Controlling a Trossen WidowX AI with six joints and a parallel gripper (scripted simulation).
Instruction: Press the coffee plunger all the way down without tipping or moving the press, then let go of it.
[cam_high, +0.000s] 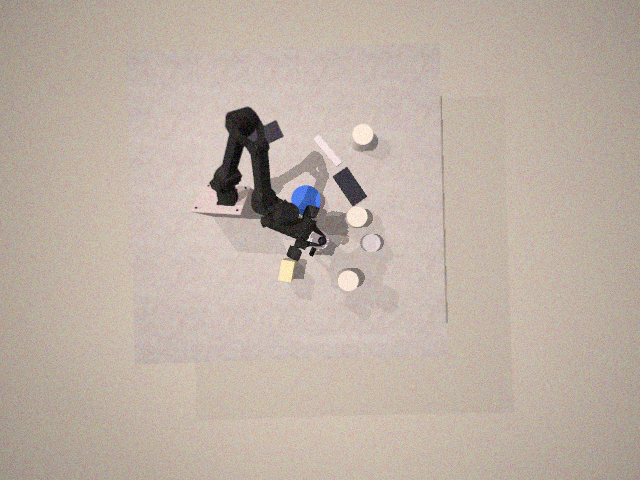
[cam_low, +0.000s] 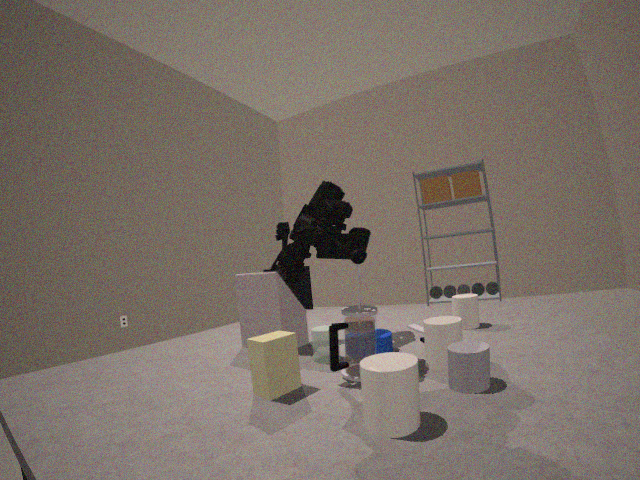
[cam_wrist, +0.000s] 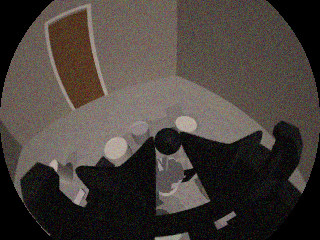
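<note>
On the floor stood four pale cylinders: three cream ones (cam_high: 362, 134), (cam_high: 356, 216), (cam_high: 347, 280) and one grey one (cam_high: 371, 242). There was one yellow block (cam_high: 286, 270), one blue cylinder (cam_high: 306, 197) and one pale green cylinder (cam_low: 321, 343). Two dark flat slabs (cam_high: 349, 186), (cam_high: 272, 131) and one white flat strip (cam_high: 327, 150) lay there. One coffee press (cam_low: 355, 342) stood among them. One metal shelf rack (cam_low: 456, 232) stood by the wall, with five dark balls (cam_low: 463, 289) on its lowest shelf.

Grey floor (cam_low: 155, 413) carrying scattered props

Standing on it: pale cylinders (cam_low: 388, 400), a yellow block (cam_low: 273, 364), the coffee press (cam_low: 356, 346), a blue cylinder (cam_high: 306, 198).
</note>
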